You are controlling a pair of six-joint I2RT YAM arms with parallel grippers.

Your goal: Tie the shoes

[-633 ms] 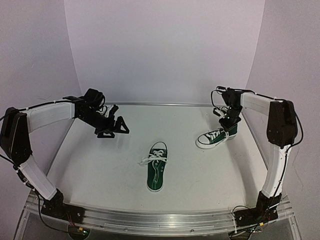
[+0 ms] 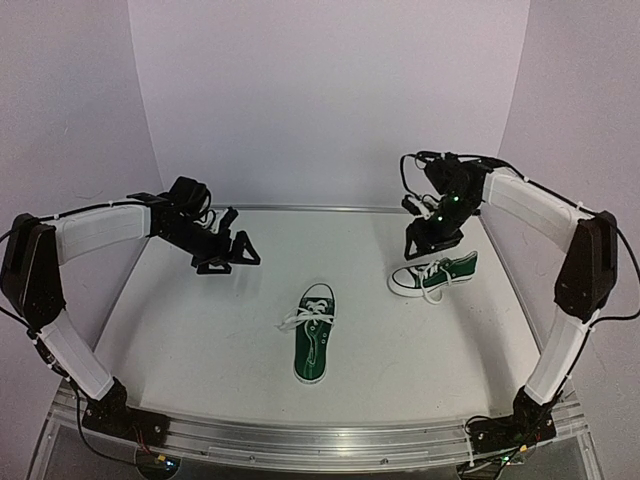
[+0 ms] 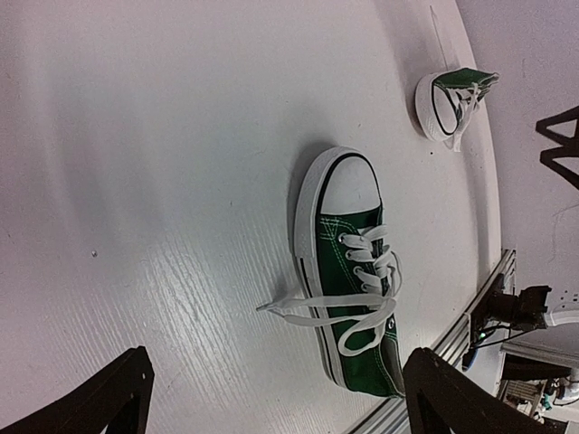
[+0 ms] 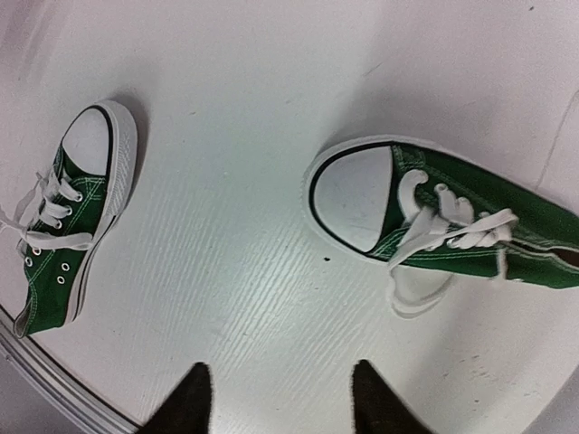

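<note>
Two green shoes are sitting untied on the white table (image 2: 200, 340) while both arms are hanging above it. The centre shoe (image 2: 313, 342) is resting on its sole in the middle of the table, between the two arms, its white toe cap pointing away from the arm bases. Its laces (image 2: 303, 320) are lying loose, one end trailing onto the table on the shoe's left. The other shoe (image 2: 436, 273) is sitting toward the far right corner, well apart from the first, with its toe pointing left and its laces (image 4: 443, 231) spilling untied over the near side.

The right gripper (image 2: 418, 246) is hovering just above this far shoe, near its toe, pointing down. Its fingers (image 4: 188, 402) are standing apart with only bare table showing between them. The left gripper (image 2: 228, 258) is hanging over the far left of the table, well away from both shoes. Its fingers (image 3: 104, 398) are spread wide and holding nothing, and its wrist camera is looking across at the centre shoe.
</note>
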